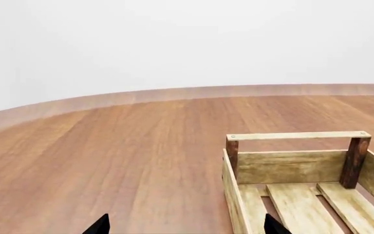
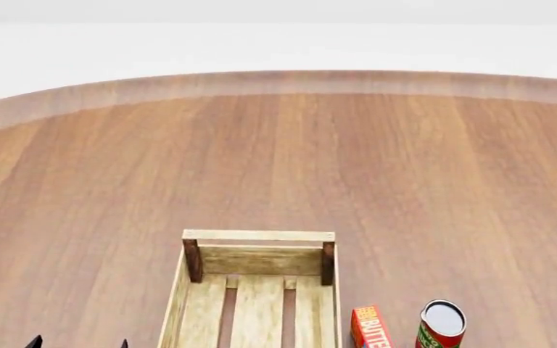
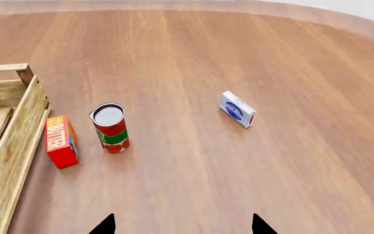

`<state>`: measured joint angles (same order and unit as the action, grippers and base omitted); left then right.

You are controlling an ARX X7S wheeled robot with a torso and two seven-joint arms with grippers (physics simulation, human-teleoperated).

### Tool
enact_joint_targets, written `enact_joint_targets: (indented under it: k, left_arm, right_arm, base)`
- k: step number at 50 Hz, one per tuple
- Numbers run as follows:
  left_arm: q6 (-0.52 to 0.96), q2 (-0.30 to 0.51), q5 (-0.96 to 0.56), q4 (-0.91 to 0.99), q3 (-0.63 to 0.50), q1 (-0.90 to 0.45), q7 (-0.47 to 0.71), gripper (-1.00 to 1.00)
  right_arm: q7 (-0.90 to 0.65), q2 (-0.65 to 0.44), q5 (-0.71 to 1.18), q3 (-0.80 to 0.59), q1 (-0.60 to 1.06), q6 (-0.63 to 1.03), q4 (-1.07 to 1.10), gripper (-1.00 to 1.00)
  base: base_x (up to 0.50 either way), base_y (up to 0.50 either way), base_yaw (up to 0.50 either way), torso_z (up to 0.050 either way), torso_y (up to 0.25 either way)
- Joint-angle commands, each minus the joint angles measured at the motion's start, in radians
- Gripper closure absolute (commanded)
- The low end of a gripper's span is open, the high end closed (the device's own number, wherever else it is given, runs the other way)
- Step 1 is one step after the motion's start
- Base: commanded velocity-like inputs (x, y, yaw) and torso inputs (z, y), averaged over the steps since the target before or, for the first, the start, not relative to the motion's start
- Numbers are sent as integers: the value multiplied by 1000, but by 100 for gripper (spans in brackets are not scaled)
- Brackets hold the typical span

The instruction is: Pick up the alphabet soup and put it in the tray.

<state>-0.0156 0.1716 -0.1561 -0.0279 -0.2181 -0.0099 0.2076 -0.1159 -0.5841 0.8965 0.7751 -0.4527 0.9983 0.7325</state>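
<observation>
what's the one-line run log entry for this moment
soup: not in view | tray: holds nothing where visible | red-green can: upright beside butter box | left tool: open, by tray | right tool: open, holding nothing

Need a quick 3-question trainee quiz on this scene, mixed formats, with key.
1. True or false: the red-and-green can stands inside the tray.
2. Which lies closest to the tray's side wall? A) butter box B) red-and-green can C) white-and-blue box
3. Fill in: across the three views, the alphabet soup is ___.

Key: 1 false, it stands upright on the table beside the butter box; 2 A; 3 not visible.
</observation>
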Motion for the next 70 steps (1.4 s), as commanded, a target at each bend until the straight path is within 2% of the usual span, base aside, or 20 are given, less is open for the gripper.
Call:
enact_joint_targets:
  k: [1, 21, 40, 58, 70]
  left_arm:
    - [0, 5, -5, 3, -7, 1, 6, -100]
    - [0, 13, -12, 2, -19, -2, 15, -100]
    - [-4, 20, -16, -1, -30, -4, 26, -100]
    - [-14, 26, -19, -6, -40, -4, 31, -100]
    - [-16, 30, -27, -3, -44, -5, 37, -100]
  right_arm:
    - [27, 17, -27, 40, -50, -33, -20, -100]
    - [93, 68, -66, 143, -153, -93, -60, -100]
    - [115, 103, -151, 51, -101, -168, -169, -100]
    - [150, 141, -183, 55, -81, -241, -275, -100]
    - [162, 154, -229, -3, -48, -282, -339, -100]
  base:
    - [0, 0, 0, 0, 0]
    - [0, 0, 0, 0, 0]
    - [0, 0, 0, 0, 0]
    - [0, 0, 0, 0, 0]
    - [0, 0, 0, 0, 0]
